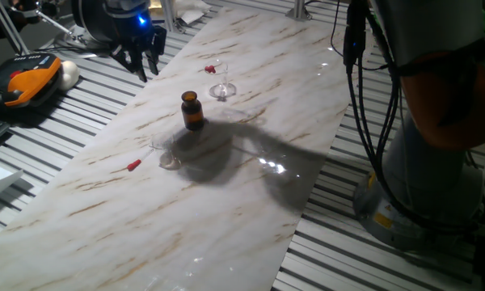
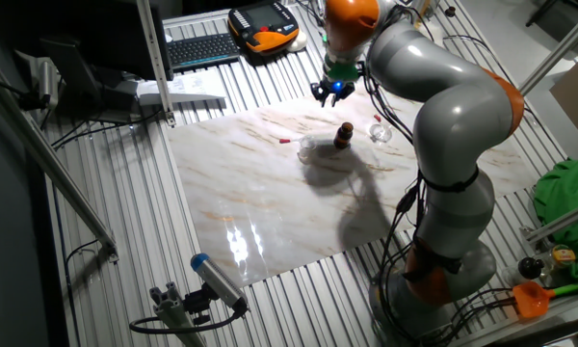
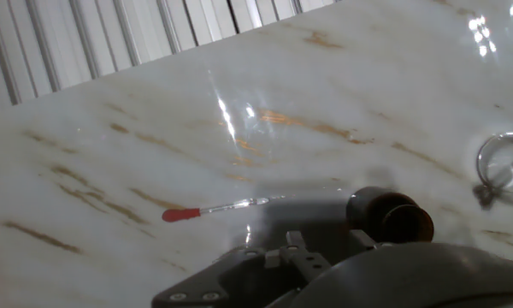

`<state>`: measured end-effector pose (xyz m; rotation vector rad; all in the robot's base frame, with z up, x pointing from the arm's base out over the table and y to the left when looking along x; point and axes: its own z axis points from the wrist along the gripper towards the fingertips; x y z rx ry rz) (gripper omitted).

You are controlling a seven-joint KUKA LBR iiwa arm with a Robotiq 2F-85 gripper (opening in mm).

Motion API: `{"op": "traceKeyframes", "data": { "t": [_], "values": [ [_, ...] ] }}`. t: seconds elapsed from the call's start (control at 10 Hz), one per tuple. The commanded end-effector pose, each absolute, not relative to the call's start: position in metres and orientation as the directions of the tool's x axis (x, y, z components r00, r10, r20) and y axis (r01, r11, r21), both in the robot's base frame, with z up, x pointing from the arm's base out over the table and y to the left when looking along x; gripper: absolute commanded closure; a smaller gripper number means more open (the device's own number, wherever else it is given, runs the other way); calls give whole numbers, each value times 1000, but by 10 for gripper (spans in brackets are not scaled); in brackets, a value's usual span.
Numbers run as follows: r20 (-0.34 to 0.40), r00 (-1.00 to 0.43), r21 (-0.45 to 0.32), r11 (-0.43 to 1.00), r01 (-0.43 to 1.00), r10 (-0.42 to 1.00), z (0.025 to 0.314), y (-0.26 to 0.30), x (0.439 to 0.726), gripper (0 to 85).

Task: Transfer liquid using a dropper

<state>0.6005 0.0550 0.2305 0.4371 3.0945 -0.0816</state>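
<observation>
Your gripper hangs above the slab's far edge with its fingers spread and nothing between them. It is well apart from all the task items. In the hand view the fingers themselves show at the bottom edge.

The bottle, brown and uncapped, stands upright near mid-slab. In the first fixed view, one dropper lies flat at about 8 o'clock from the bottle, red bulb outward, beside a tipped clear glass. The hand view shows this dropper lying free, its glass stem pointing toward the bottle. An upright glass stands at about 1 o'clock from the bottle, with a small red item just beside it; whether that is a second dropper cannot be told.

Judgement: the task is at its opening step, the approach, with no dropper picked up yet. Your next move calls for lowering onto the dropper near the bulb, fingers aligned across the stem. The stem is thin and flat on the slab, so expect a slippery pinch, and the tipped glass close by may roll if brushed.
</observation>
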Motion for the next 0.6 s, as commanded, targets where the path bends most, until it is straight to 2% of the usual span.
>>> {"op": "traceKeyframes", "data": {
  "t": [0.0, 0.5],
  "values": [
    [-20, -958, -50, 957, 287, 286, 230, 56, 598, 510],
    [-9, -948, -44, 947, 319, 319, 225, 63, 596, 510]
  ]
}}
